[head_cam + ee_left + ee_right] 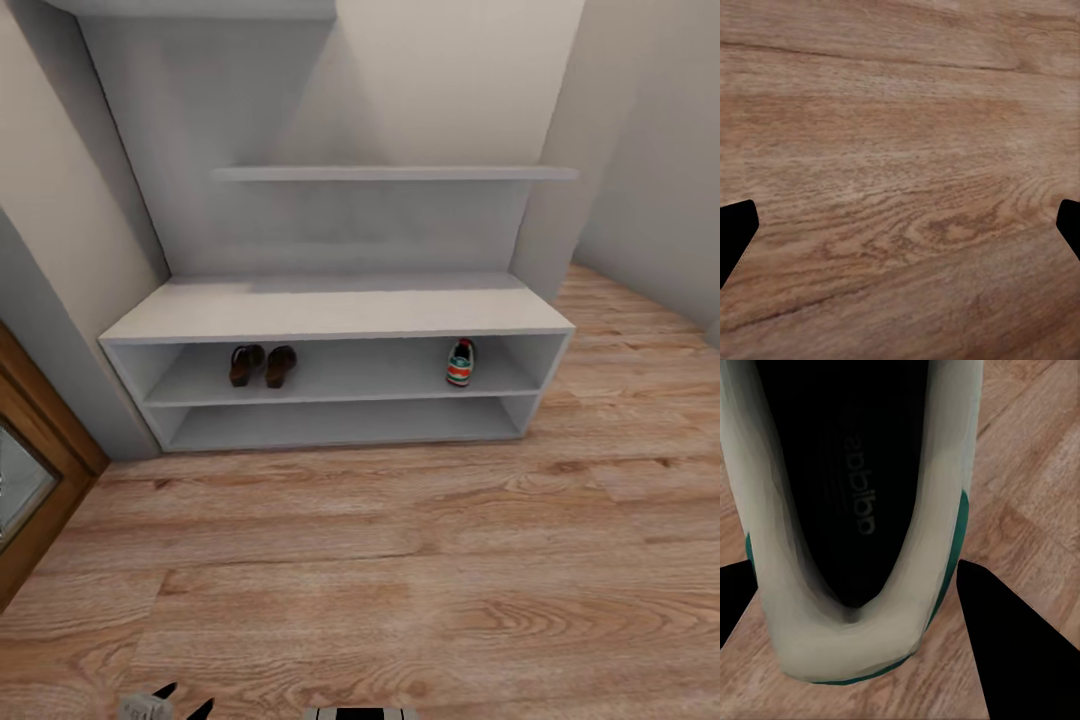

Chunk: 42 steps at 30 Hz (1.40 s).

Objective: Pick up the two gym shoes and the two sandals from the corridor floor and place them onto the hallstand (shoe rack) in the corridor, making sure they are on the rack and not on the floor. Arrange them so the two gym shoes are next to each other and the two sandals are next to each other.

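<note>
Left gripper [183, 699] is cut off at the bottom edge of the head view, just two dark fingertips showing. In the left wrist view its fingers [735, 236] sit far apart at the frame edges, spread with nothing between them, only wood floor [900, 150] below. Right gripper [862, 645] pinches a gym shoe [855, 585] at its heel end – one finger each side of the cream rim, green trim just inside the dark fingers; the toe is cropped out of frame and the print on the black insole is hard to read. Floor planks lie beyond that shoe. Well ahead of both grippers stands the pale grey shoe rack [335, 310]: two open shelves, back panel, wall shelf above, top shelf cut off. On its upper open shelf, two brown sandals [262, 365] side by side toward the left end, and the other gym shoe [460, 362] near the right end – well apart from the sandals. A wood door frame [40, 470] is partly cropped at the left.
</note>
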Available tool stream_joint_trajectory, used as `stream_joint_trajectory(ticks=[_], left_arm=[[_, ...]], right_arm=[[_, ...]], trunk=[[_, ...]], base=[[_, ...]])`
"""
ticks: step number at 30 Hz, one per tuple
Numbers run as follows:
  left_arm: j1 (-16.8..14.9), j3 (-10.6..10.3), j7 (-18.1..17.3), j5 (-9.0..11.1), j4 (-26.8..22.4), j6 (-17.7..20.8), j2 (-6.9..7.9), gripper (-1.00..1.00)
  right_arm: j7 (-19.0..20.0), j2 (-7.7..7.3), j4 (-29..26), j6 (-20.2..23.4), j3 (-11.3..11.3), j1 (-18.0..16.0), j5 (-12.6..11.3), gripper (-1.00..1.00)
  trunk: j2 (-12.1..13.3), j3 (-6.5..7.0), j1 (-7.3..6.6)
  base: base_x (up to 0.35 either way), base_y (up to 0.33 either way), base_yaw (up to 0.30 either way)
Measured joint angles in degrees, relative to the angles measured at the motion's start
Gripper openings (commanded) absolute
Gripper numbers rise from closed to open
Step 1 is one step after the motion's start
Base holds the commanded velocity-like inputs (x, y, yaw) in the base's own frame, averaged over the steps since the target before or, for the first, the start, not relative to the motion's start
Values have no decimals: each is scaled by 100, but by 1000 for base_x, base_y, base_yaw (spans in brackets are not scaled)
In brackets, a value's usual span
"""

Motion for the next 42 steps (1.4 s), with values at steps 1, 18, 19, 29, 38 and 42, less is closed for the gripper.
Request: stream_joint_trajectory(ticks=[1, 18, 19, 29, 38, 42], left_arm=[[0, 25, -2, -2, 0, -2, 0, 100], [-1, 66, -17, -61, 15, -8, -51, 100], [-1, 66, -17, -61, 16, -8, -52, 100], [-1, 51, -18, -58, 19, -8, -44, 100], [-1, 47, -23, -57, 19, -8, -46, 100], [-1, 47, -25, -57, 22, -8, -51, 100]], right_arm=[[3, 14, 4, -1, 2, 0, 1, -100], [-19, 1066, -57, 2, 2924, -3, -14, -100], [-21, 1076, -64, 6, 3010, -4, -16, -100], [-38, 1536, -885, 59, 3355, -5, -15, -100], [-345, 1948, -1312, 1440, 4043, -195, -1, -100], [-831, 2144, -1330, 2436, 4286, -629, -24, -100]], trunk=[[0, 0, 0], [0, 0, 0], [0, 0, 0], [0, 0, 0], [0, 0, 0], [0, 1, 0]], base=[[0, 0, 31], [0, 0, 6], [0, 0, 0], [0, 0, 0], [0, 0, 0], [0, 0, 0]])
